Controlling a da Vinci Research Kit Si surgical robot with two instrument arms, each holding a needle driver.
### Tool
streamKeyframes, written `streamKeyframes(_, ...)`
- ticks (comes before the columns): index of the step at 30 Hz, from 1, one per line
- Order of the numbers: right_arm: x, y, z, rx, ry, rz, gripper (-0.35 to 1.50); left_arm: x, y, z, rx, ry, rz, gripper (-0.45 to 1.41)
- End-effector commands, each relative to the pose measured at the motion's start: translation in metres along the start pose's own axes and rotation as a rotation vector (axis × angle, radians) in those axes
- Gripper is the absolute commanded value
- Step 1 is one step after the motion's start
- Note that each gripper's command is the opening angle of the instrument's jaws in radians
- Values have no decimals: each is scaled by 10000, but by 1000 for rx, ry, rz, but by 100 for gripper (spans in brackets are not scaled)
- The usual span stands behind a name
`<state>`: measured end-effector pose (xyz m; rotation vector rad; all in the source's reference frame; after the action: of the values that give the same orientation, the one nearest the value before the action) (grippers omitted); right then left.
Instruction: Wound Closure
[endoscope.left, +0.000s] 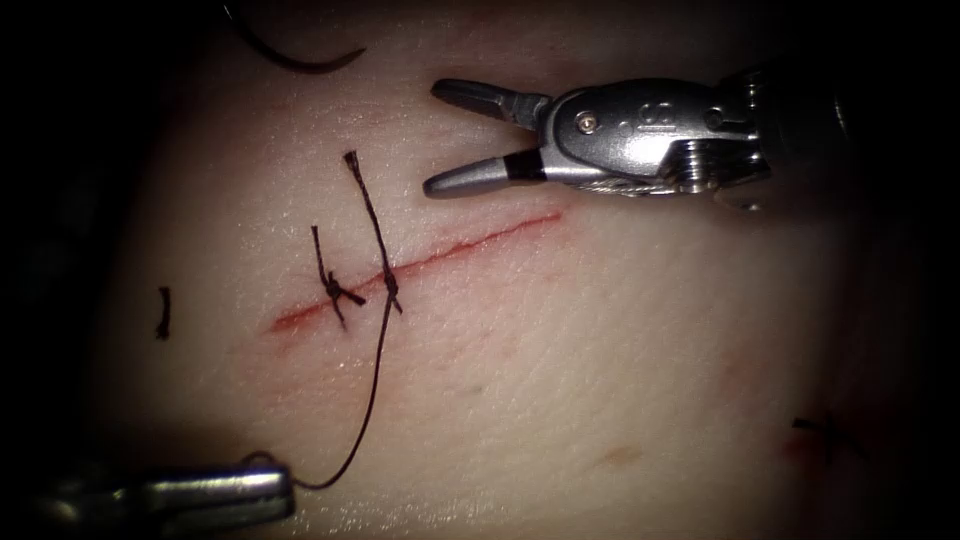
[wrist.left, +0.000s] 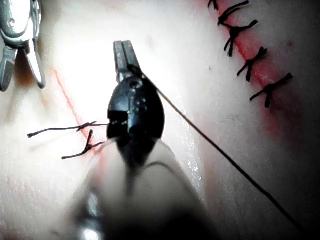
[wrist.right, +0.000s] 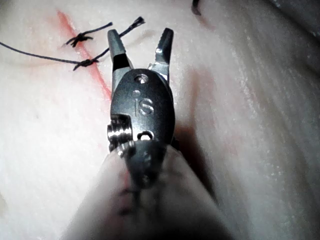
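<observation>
We see the right tool (endoscope.left: 445, 140) lying flat above the cut (endoscope.left: 420, 265), jaws wide, holding nothing. The left tool (endoscope.left: 275, 490) pinches the thread (endoscope.left: 375, 400). The curved needle (endoscope.left: 295, 55) lies at the tissue's (endoscope.left: 600, 380) top edge.

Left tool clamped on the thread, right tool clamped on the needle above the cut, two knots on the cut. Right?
One thing is wrong: the right end effector holds nothing. Its jaws stand open above the cut, as the endoscope view shows. The needle lies free on the tissue, further up and to the left. The left end effector is shut on the thread, and two knots sit on the cut.
</observation>
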<state>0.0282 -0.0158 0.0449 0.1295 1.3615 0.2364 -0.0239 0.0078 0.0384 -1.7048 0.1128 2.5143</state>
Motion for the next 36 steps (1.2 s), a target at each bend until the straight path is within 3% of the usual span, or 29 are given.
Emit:
streamKeyframes(1,-6,-19,10,9,0,2,105,-4,6,7,-5,3,-2,-45)
streamKeyframes(3,-10,-49,20,-8,40,-12,103,3,-9,16,-3,5,10,-45)
streamKeyframes(4,-18,-62,30,-10,60,-29,91,4,-16,21,-2,7,15,-45)
streamKeyframes(12,-49,-87,82,16,117,-25,79,7,-50,23,-36,46,14,-45)
streamKeyframes(17,-52,-94,98,59,161,-9,68,-2,-74,24,-66,95,-1,-45)
streamKeyframes(18,-51,-95,99,68,170,-6,66,-5,-78,25,-68,100,-4,-45)
streamKeyframes(20,-46,-100,101,122,219,-4,34,-26,-95,35,-94,112,-16,-45)
streamKeyframes(21,-45,-101,101,132,228,-6,29,-31,-97,38,-100,112,-21,-45)
streamKeyframes(32,-35,-115,101,211,315,3,24,-100,-125,73,-162,119,-120,-45)
streamKeyframes(36,-34,-119,103,215,337,-2,-3,-128,-131,85,-167,125,-158,-45)
